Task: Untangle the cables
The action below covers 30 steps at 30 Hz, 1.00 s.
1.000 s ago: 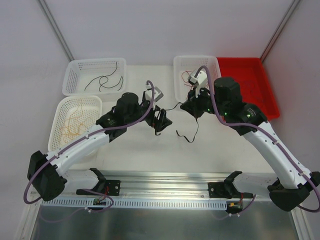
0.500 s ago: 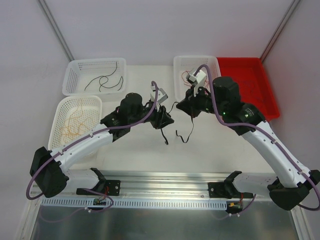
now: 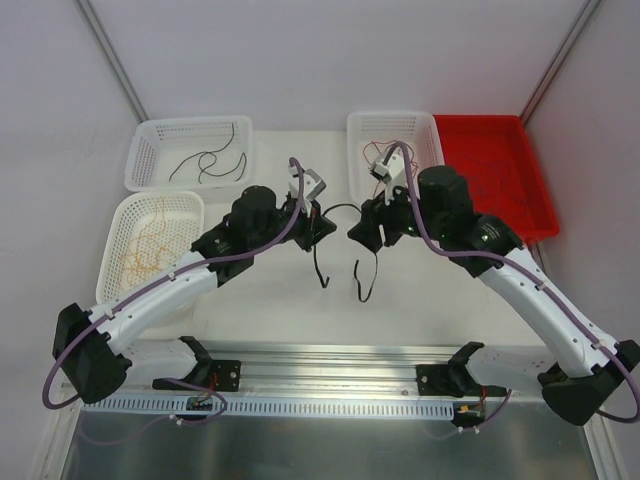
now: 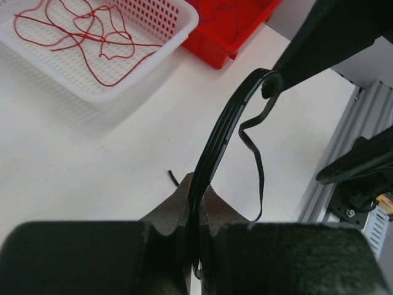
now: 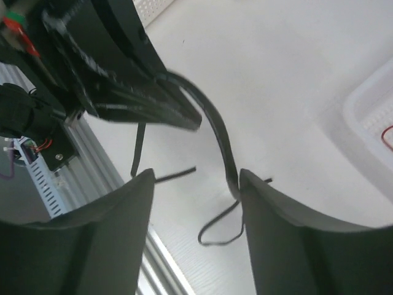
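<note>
Black cables (image 3: pixel 340 208) arc between my two grippers above the middle of the table, with loose ends hanging down (image 3: pixel 362 285). My left gripper (image 3: pixel 318 225) is shut on the black cables (image 4: pixel 221 129), which run up out of its closed jaws (image 4: pixel 198 184). My right gripper (image 3: pixel 362 232) is open (image 5: pixel 196 178). One black cable (image 5: pixel 218 132) leans against its right finger (image 5: pixel 270 221), not clamped. More cables lie sorted in the baskets: red (image 4: pixel 86 31), yellow-orange (image 3: pixel 145 245) and black (image 3: pixel 205 160).
Two white baskets (image 3: pixel 140 170) (image 3: pixel 115 260) sit at the left, and a third white basket (image 3: pixel 355 150) holds the red cables. A red tray (image 3: pixel 500 215) stands at the back right. An aluminium rail (image 3: pixel 330 365) runs along the near edge.
My left gripper has shut on the black cables. My right gripper has opened and let them go. Both grippers have hardly moved, and the hanging ends have swung lower.
</note>
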### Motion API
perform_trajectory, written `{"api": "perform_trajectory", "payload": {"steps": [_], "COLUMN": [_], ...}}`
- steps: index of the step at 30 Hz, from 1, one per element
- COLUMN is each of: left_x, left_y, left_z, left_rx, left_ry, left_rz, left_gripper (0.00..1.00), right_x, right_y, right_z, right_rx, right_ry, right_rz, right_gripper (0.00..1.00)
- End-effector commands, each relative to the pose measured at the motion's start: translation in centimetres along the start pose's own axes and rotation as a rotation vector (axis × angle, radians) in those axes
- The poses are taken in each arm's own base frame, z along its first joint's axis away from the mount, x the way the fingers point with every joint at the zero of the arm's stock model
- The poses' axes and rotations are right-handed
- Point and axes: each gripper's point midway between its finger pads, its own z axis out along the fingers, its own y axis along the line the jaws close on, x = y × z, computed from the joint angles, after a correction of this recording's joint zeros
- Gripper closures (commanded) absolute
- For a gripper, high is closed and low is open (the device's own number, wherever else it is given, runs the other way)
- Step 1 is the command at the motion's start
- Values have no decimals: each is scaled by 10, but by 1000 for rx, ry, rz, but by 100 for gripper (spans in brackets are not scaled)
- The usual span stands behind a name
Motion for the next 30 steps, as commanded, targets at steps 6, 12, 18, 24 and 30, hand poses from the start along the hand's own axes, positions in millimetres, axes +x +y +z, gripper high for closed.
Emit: {"api": "perform_trajectory", "payload": {"steps": [6, 12, 18, 24, 30], "left_x": [-94, -150, -220, -280, -315], "left_y": [35, 69, 113, 179, 252], "left_z": [-32, -53, -87, -138, -187], "left_rx": [-181, -267, -375, -544, -680], "left_ry": [-200, -270, -383, -501, -588], "left_rz": [51, 59, 68, 71, 35], "left_gripper": [100, 100, 100, 100, 100], "right_x": [20, 39, 61, 77, 86], "right_y": [-3, -8, -15, -14, -15], "right_z": [-49, -80, -87, -79, -71], "right_rx": [105, 182, 228, 217, 205], "right_ry": [-24, -62, -43, -4, 25], "right_rz": [5, 15, 42, 73, 85], "right_gripper": [13, 0, 3, 3, 3]}}
